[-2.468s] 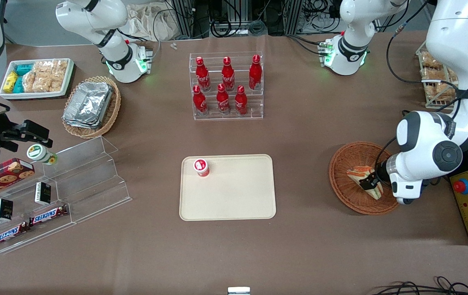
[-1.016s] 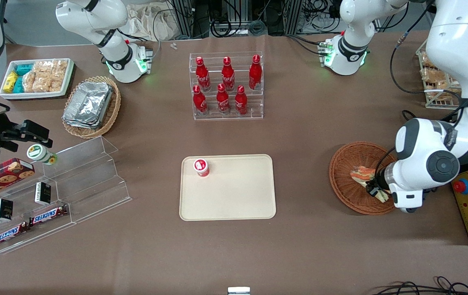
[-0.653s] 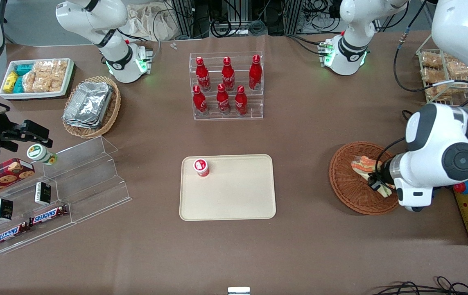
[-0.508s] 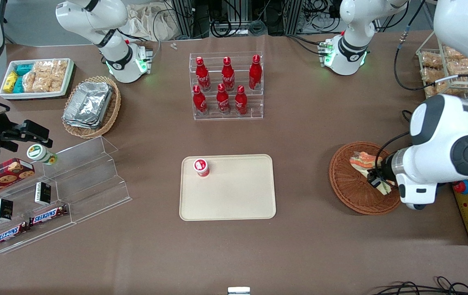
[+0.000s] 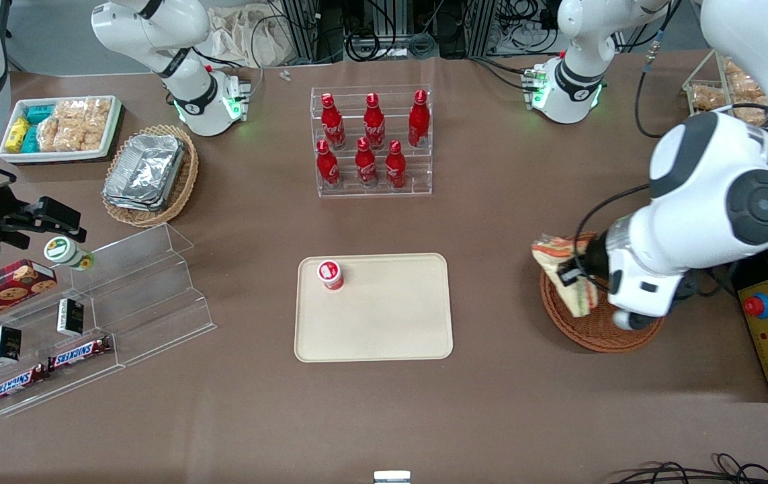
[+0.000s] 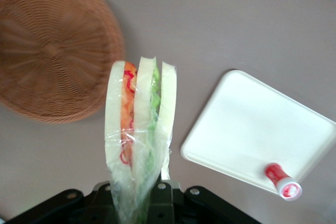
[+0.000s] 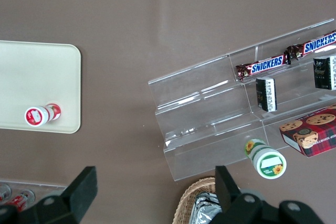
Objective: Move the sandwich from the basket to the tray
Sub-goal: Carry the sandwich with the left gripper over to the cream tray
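We are gripping the sandwich (image 5: 564, 274) in our claw (image 5: 575, 275) above the basket (image 5: 599, 333) rim; the tray (image 5: 384, 323) is lying toward the parked arm's end.

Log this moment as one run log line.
end effector shut on sandwich | sandwich lifted above basket edge | tray awaits

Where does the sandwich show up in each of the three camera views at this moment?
Front view: the sandwich hangs in the gripper over the basket rim, on the side toward the tray.
Left wrist view: the sandwich fills the middle, edge-on, clamped by the gripper, between basket and tray.
Right wrist view: not in it.
Shared landmark: the tray, also in the right wrist view.
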Tool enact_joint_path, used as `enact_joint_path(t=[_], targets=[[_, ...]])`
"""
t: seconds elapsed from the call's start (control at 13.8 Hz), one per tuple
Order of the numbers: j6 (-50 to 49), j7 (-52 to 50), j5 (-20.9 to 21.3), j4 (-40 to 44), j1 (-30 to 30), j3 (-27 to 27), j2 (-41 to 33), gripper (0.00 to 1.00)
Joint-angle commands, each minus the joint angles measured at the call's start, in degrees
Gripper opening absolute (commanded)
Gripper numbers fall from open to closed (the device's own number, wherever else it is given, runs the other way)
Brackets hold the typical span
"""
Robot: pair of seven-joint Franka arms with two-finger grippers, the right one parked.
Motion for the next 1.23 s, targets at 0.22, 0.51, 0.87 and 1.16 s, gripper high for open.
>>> enact_joint_path(t=[0.22,0.51,0.87,1.16], targets=[[7.51,0.66,14.65,-0.19,-13.18,-0.52,11.69,0.00],[16.73,0.92,16.35,-0.28,-15.57,-0.43,19.17,0.00],[21.31,0.66,19.60,-0.18,-24.61,7.55,23.66,0.00],[21.94,0.75,19.43,-0.36,-27.01,9.06,24.98,0.00]])
